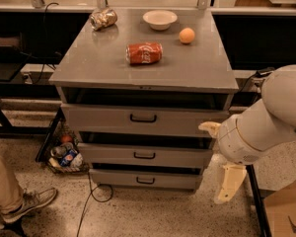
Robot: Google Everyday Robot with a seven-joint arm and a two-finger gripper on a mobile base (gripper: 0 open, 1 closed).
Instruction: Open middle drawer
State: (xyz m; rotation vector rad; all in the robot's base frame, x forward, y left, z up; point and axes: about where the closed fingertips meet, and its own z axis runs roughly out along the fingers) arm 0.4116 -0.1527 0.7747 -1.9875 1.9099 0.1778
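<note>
The grey metal cabinet (pixel 143 70) stands in the middle of the camera view with three drawers in its front. The middle drawer (pixel 187 157) is the second one down, wide and shallow, with a small black bar handle (pixel 144 155). It looks shut or nearly shut. My white arm (pixel 266 127) reaches in from the right. The gripper (pixel 228 182) hangs low beside the cabinet's lower right corner, right of the middle drawer and apart from its handle.
On the cabinet top lie a red soda can (pixel 144 53), an orange (pixel 187 35), a white bowl (pixel 160 19) and a crumpled can (pixel 103 19). A basket of bottles (pixel 64 154) and a cable lie at the lower left. A person's leg and shoe (pixel 24 204) are there too.
</note>
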